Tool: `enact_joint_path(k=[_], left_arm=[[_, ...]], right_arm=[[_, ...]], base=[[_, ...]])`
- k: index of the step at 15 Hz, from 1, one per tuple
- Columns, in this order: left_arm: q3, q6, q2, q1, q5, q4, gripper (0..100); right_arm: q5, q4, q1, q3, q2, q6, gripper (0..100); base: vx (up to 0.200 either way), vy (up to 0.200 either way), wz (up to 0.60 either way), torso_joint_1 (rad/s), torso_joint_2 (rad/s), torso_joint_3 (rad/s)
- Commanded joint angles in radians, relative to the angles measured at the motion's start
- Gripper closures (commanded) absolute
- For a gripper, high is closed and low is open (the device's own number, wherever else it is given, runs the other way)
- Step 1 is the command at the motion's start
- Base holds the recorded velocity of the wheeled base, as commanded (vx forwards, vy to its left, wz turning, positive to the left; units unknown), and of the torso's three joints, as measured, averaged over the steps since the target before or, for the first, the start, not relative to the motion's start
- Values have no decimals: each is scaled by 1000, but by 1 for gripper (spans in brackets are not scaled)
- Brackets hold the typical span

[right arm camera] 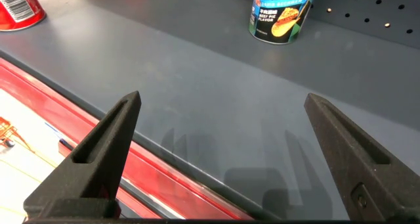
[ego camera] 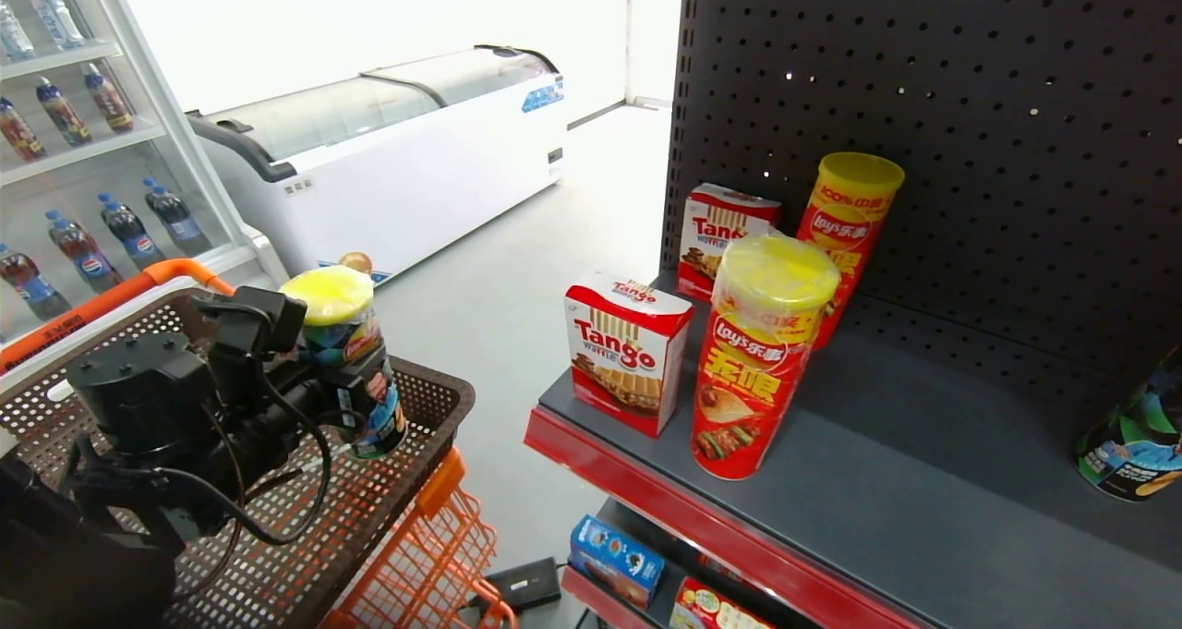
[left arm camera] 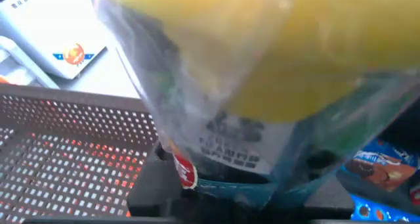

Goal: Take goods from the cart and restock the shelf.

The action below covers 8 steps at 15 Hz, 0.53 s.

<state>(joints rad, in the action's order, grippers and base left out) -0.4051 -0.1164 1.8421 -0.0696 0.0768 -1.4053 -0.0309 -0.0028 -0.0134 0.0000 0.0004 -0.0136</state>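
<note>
- Left hand (ego camera: 355,407) was clamped on the yellow-lidded chip can (ego camera: 340,333), held upright over the cart basket (ego camera: 434,393) near its corner toward the shelf. The can's lower side was partly hidden by the hand.
- In the left wrist view the can (left arm camera: 262,86) was close up and blurred, its print hard to make out.
- Right hand (right arm camera: 223,102) had its fingers wide apart, gripping nothing, over the shelf (right arm camera: 230,79) near its red front edge.
- On the shelf (ego camera: 923,481), a red chip can (ego camera: 762,361) and a wafer box (ego camera: 626,352) stood near the left end, with a second of each behind them.
- A blue-green can (ego camera: 1134,435) stood at the right, cut off by the frame edge.
</note>
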Motion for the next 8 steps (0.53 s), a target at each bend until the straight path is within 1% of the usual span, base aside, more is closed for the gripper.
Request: enact_joint_path(k=[1,2,4,5,7,8], left_arm=[[-1,4,-100,-27,1,37,100],[6,-6,-119,-29,3,46,100],[26,0,-144,-84,77,43,100],[43,3,-178,-98,139,43,100],[68,24,-239,-127,195,55,100],[91,15,-245,-130,199,43,100]], right_arm=[[0,0,0,0,1,0,0],[0,0,0,0,1,0,0],[0,0,0,0,1,0,0],[0,0,0,0,1,0,0],[0,0,0,0,1,0,0],[0,0,0,0,1,0,0]], base=[[0,0,0,0,0,0],[0,0,0,0,0,0],[0,0,0,0,0,0],[0,0,0,0,0,0],[0,0,0,0,0,0],[0,0,0,0,0,0]])
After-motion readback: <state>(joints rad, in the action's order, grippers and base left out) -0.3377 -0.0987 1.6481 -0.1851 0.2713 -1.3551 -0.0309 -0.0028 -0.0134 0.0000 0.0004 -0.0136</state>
